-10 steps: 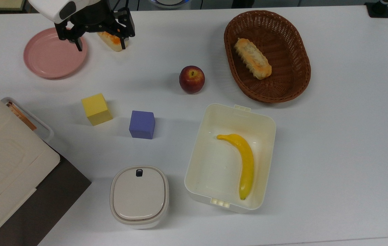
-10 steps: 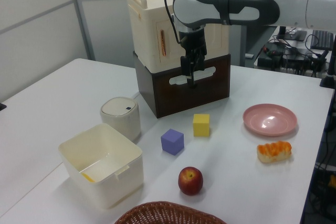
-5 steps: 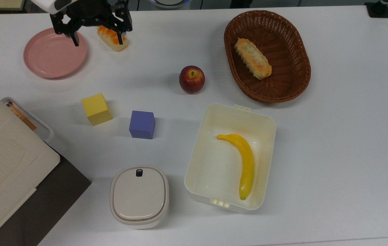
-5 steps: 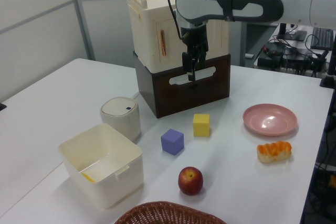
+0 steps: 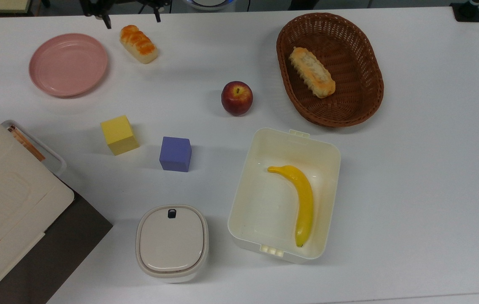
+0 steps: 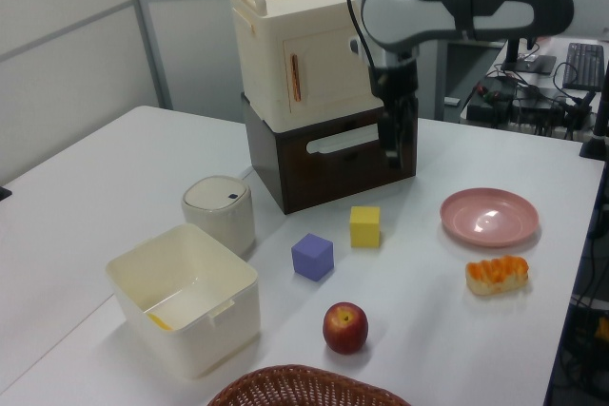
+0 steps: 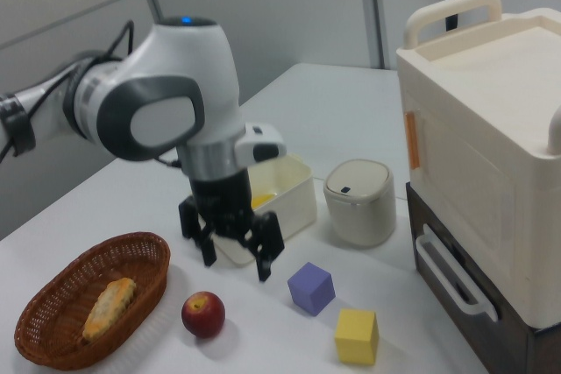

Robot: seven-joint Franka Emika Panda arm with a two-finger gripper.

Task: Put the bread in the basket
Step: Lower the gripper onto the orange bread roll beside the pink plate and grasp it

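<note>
Bread [image 5: 138,38], orange-topped loaf, lies flat on the white table [image 5: 433,169], just beside the pink plate [image 5: 68,64] and not touching it. Basket [image 5: 330,69] sits well apart, toward the top view's right, past the apple [image 5: 236,98]; it already holds a paler beige loaf [image 5: 311,71]. Gripper [image 7: 233,250] hangs above the table with fingers spread and nothing between them. Judged status: task at its start. Remaining: descend on bread, grasp, carry across, release in basket.
</note>
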